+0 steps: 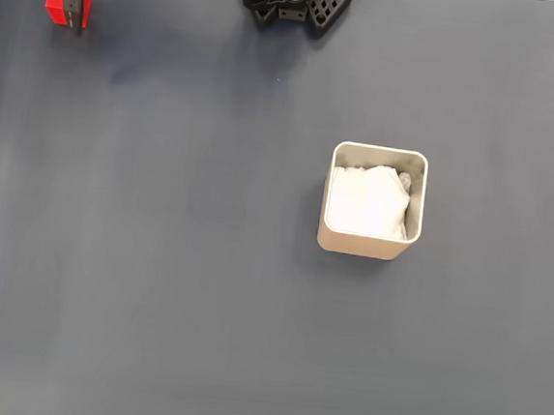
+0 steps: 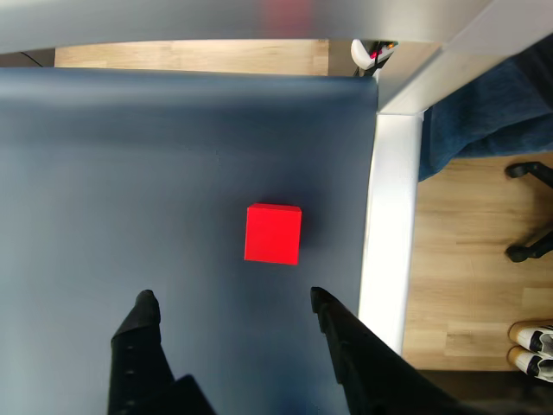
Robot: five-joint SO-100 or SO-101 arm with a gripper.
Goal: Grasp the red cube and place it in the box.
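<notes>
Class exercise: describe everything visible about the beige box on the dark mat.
The beige square box has rounded corners and thin, smooth walls, looking like plastic or metal. It stands upright with its top open, stuffed with crumpled white soft padding. It sits alone on the dark grey mat, right of centre in the fixed view; nothing else touches it.

Gripper (image 2: 232,303) at lower centre of wrist view, black fingers (image 2: 143,313) spread wide apart, pointing up the frame, holding nothing.

Bright red cube (image 2: 273,233), dark slate-blue table mat (image 1: 156,255), beige box (image 1: 366,243) with white padding (image 1: 365,201), black gripper (image 2: 232,301), pale wood floor (image 2: 458,259)
</notes>
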